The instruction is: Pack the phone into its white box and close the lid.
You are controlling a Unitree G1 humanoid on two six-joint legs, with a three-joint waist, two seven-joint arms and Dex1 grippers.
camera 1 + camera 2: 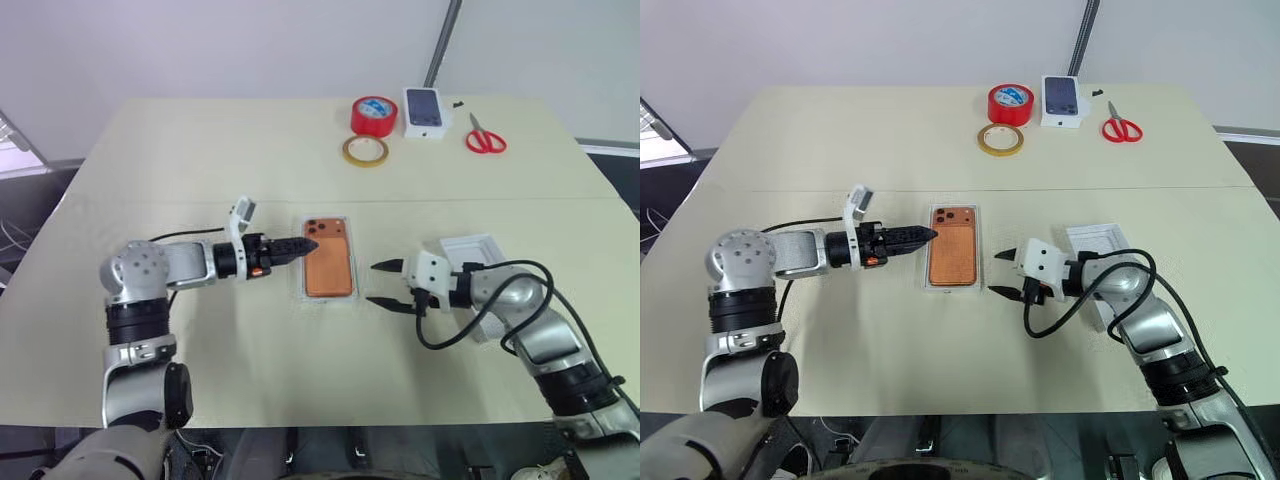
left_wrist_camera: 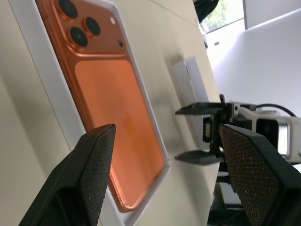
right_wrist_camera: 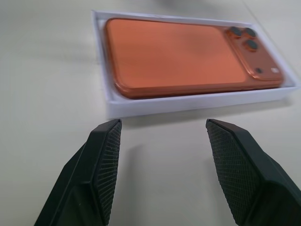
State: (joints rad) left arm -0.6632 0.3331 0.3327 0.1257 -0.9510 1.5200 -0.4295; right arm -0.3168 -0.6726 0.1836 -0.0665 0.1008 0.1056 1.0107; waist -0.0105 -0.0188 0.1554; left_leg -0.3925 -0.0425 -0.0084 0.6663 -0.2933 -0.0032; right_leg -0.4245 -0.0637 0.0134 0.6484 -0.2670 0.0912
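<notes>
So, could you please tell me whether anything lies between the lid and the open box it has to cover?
Only the right gripper hangs between the shallow white cardboard lid and the white box holding the copper-orange phone.

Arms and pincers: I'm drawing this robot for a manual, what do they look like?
Both arms are silver-grey metal with black joint bands and loose black cables. Each ends in a white wrist block bearing a pincer, the left pincer and right pincer, of two black, tapered fingers with cross-hatched inner pads.

Matt orange phone (image 3: 188, 56), white cardboard box (image 3: 197, 101), textured black fingers (image 3: 108, 155)
</notes>
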